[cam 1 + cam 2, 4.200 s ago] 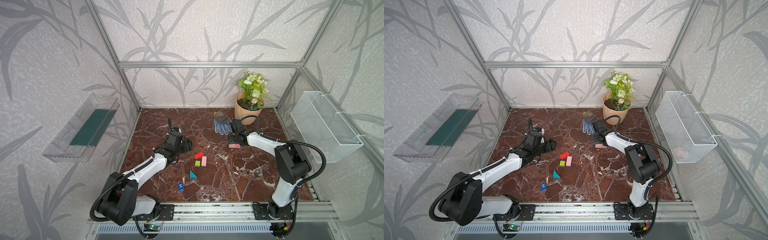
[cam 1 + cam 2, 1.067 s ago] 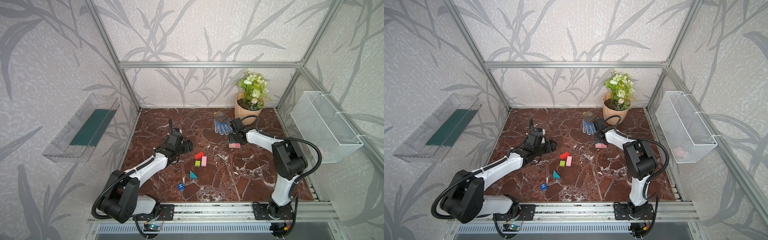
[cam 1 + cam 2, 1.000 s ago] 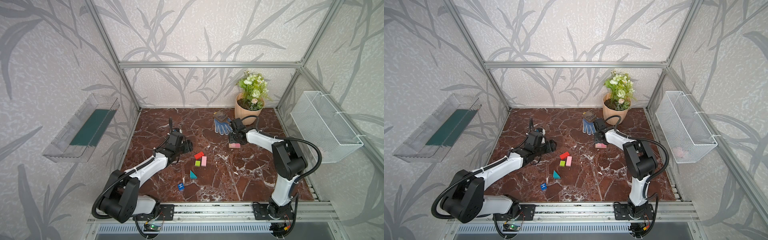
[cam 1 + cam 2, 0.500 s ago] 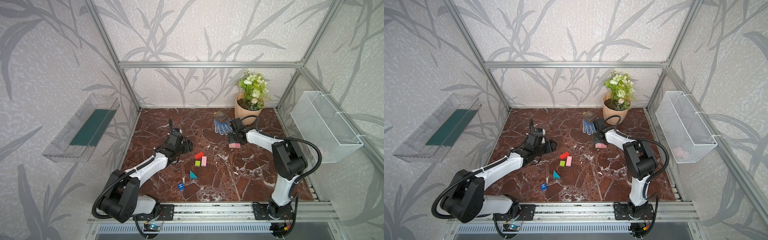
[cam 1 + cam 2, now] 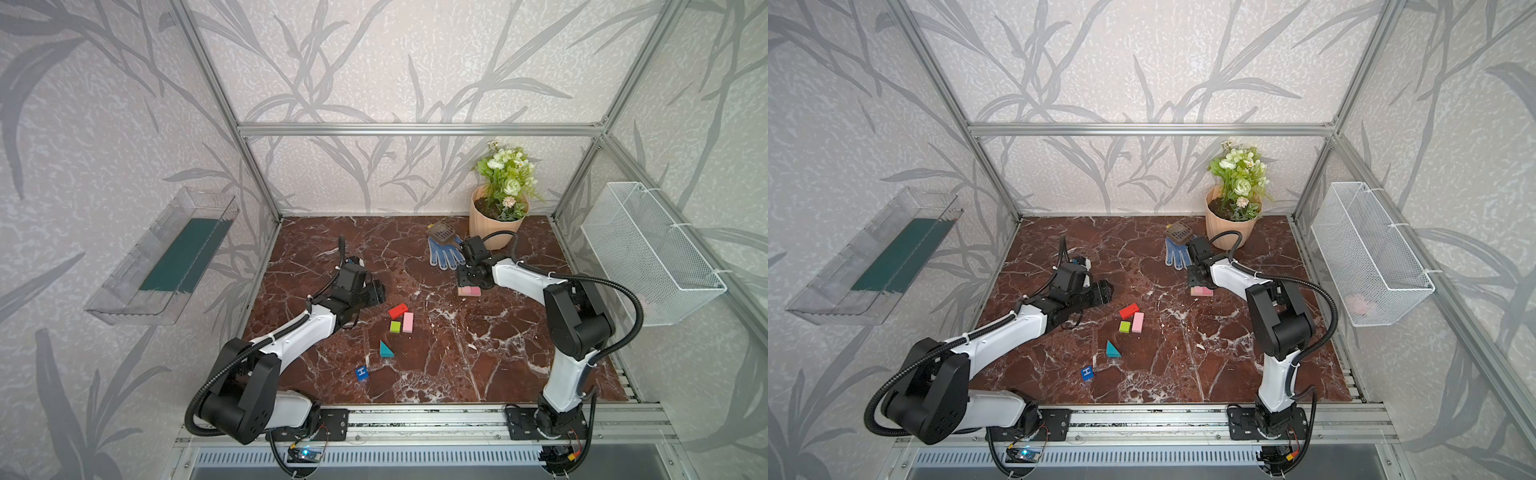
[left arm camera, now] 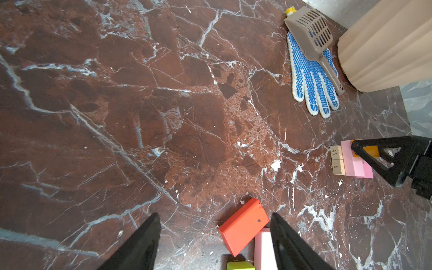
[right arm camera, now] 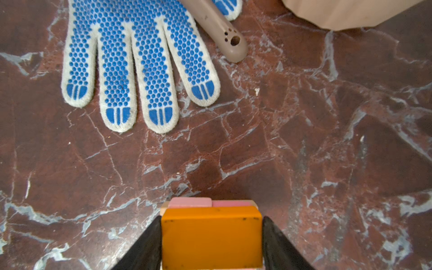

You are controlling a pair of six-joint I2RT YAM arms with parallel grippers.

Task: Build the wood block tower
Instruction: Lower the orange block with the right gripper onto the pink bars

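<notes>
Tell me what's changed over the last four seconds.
Right arm's elbow shifted slightly toward the middle; the right gripper stays at the tower, fingers against the orange block. No block visibly taken or released. Left gripper and loose blocks unmoved.

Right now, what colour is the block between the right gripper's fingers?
Orange. The orange block, flanked by the right gripper, shows best in the right wrist view.

Left tool jaws apart, right tool pinching orange block
</notes>
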